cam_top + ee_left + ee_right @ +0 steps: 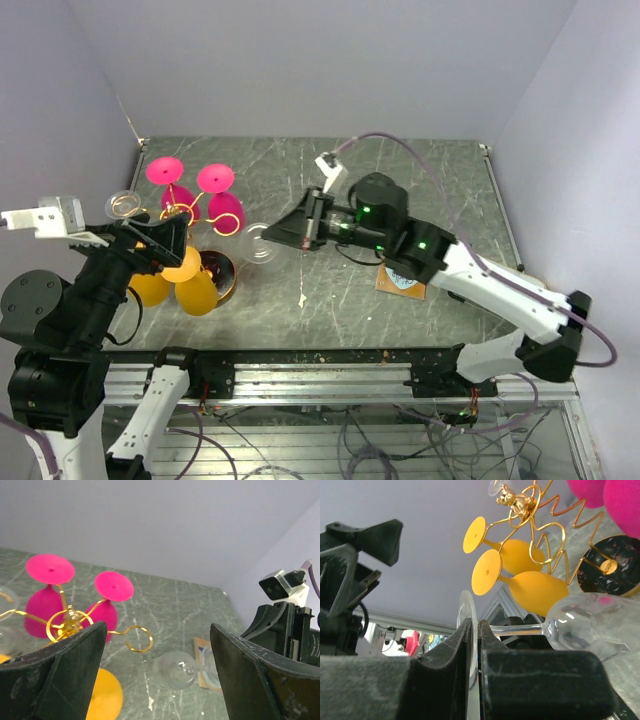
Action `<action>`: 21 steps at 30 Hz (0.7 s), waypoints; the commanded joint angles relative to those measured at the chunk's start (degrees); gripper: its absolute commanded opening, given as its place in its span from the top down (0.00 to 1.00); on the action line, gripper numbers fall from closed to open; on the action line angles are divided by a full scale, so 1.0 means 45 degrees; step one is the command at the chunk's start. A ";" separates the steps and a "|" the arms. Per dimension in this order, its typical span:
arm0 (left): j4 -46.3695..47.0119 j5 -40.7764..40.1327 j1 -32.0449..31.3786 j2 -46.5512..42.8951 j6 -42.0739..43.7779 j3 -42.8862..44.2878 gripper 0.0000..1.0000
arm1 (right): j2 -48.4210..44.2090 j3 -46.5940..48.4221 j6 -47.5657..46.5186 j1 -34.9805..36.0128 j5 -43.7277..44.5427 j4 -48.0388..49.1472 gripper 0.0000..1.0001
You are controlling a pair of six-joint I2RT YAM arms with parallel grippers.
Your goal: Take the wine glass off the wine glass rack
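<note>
The gold wire wine glass rack (178,213) stands at the left on its disc base (222,278), with two pink glasses (222,205) and two yellow glasses (190,282) hanging from it. My right gripper (287,238) is shut on the foot of a clear wine glass (262,243) and holds it upside down just right of the rack, clear of the arms. In the right wrist view the jaws (473,626) pinch the foot, and the bowl (592,622) points down toward the table. My left gripper (150,240) is open and empty above the rack (65,622). The clear glass also shows in the left wrist view (175,670).
Another clear glass (125,203) hangs at the rack's far left. A small brown and blue card (400,281) lies on the table under my right arm. White walls close in the back and both sides of the grey marbled table (420,190).
</note>
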 commanded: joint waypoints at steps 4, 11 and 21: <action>0.3522 0.4401 -0.0088 0.1022 -0.1481 -0.1402 0.05 | -0.3050 -0.2485 -0.0542 -0.2474 -0.1217 0.3048 1.00; 0.6942 0.7134 -0.0084 0.2149 -0.4052 -0.3039 0.05 | -0.3696 -0.2519 0.1729 -0.5315 -0.3123 0.5931 1.00; 1.2671 0.7775 -0.0084 0.2556 -0.8532 -0.5257 0.05 | -0.1930 -0.2629 1.0060 -0.6385 -0.4860 1.5134 1.00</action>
